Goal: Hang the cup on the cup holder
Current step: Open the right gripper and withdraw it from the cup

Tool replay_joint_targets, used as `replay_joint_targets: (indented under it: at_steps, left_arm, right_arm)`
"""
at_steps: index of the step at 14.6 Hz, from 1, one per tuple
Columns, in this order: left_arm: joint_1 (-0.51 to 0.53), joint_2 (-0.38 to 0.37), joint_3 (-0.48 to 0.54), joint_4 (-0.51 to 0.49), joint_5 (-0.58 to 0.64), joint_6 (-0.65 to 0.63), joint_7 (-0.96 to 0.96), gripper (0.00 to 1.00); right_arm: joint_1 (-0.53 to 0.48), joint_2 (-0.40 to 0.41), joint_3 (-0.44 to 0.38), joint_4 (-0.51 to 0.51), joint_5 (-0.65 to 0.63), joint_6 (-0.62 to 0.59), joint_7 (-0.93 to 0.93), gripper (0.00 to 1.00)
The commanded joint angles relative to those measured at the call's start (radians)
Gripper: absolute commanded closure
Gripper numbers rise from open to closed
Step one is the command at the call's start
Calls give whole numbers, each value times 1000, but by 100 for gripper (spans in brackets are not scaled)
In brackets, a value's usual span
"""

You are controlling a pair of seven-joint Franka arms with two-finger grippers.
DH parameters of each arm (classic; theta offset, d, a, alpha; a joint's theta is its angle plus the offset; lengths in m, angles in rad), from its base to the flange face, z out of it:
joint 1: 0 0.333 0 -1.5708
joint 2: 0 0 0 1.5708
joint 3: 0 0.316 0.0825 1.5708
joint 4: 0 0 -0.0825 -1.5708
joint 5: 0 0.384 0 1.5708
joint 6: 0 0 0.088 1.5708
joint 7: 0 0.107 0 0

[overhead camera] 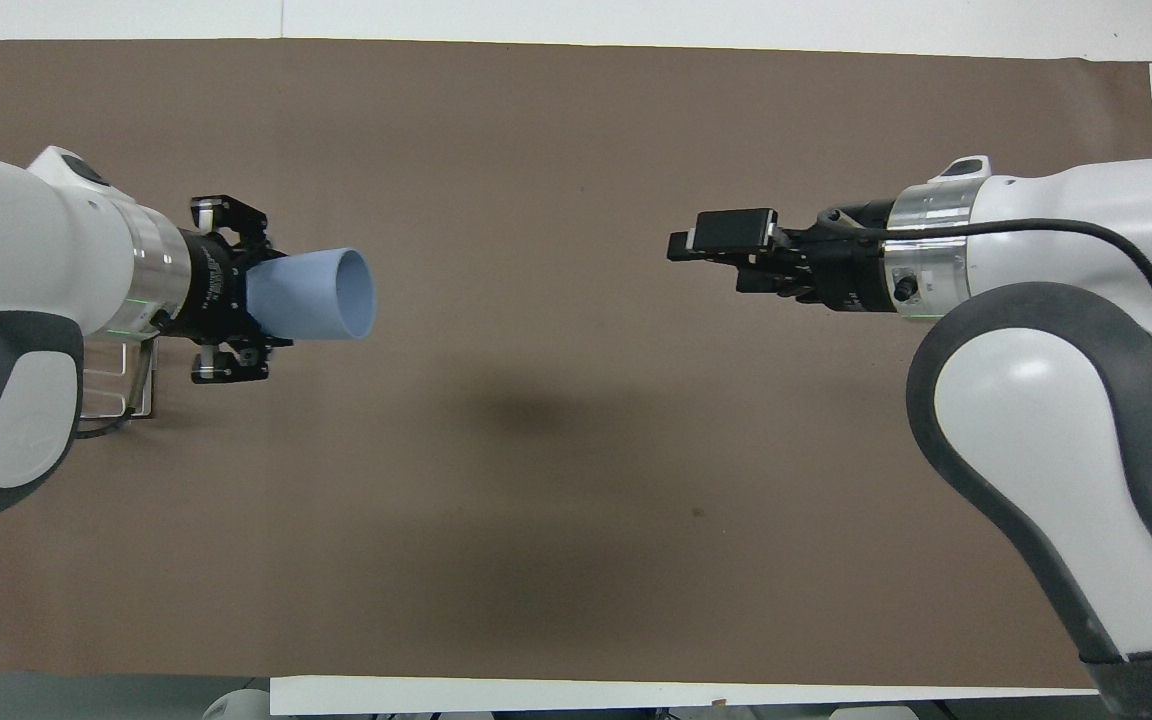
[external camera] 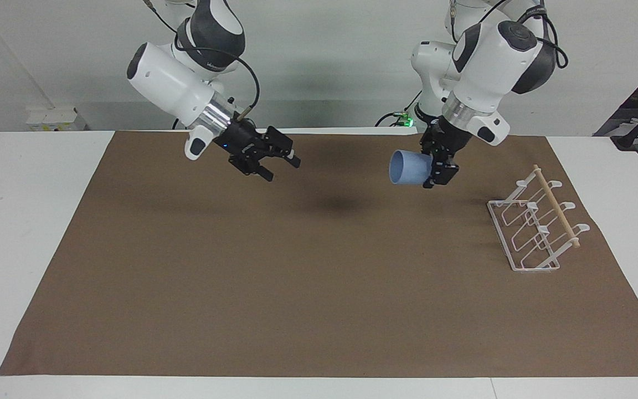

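Observation:
The light-blue cup [external camera: 406, 167] hangs in the air, lying on its side, gripped at its base by my left gripper [external camera: 434, 170]. Its mouth points toward the right arm's end of the table. It also shows in the overhead view [overhead camera: 316, 295], held by the left gripper [overhead camera: 254, 296]. The white wire cup holder [external camera: 538, 224] stands on the mat at the left arm's end; the cup is over the mat beside it, apart from it. In the overhead view my left arm hides most of the holder [overhead camera: 116, 385]. My right gripper [external camera: 280, 165] is open, empty and raised over the mat, also in the overhead view [overhead camera: 714, 258].
A brown mat [external camera: 297, 277] covers most of the white table [external camera: 20, 221]. Nothing else stands on the mat besides the holder.

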Motion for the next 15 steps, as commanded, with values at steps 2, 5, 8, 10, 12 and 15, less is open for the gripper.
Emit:
replay_joint_targets:
  at_steps: [2, 5, 8, 10, 12, 15]
  left_arm:
    - [41, -4, -6, 4, 380, -56, -19, 59]
    - [72, 25, -6, 6, 650, -56, -18, 58]
    - [81, 138, -5, 26, 916, -92, -24, 59]
    - [90, 201, -5, 61, 1043, -112, -24, 58]
    - [96, 249, -3, 70, 1170, -114, -25, 58]
    - [129, 312, -5, 73, 1356, -99, -65, 58]
  right_arm:
    - [-75, -4, 12, 1, -316, -26, 3, 1]
    - [-164, 8, 12, 114, -535, -193, 5, 1]
    - [-213, 11, 10, 229, -666, -373, 6, 1]
    - [-218, 11, 9, 310, -715, -494, 6, 1]
    - [-218, 23, 10, 372, -760, -589, 2, 1]
    - [-144, 54, -66, 425, -789, -693, -9, 1]
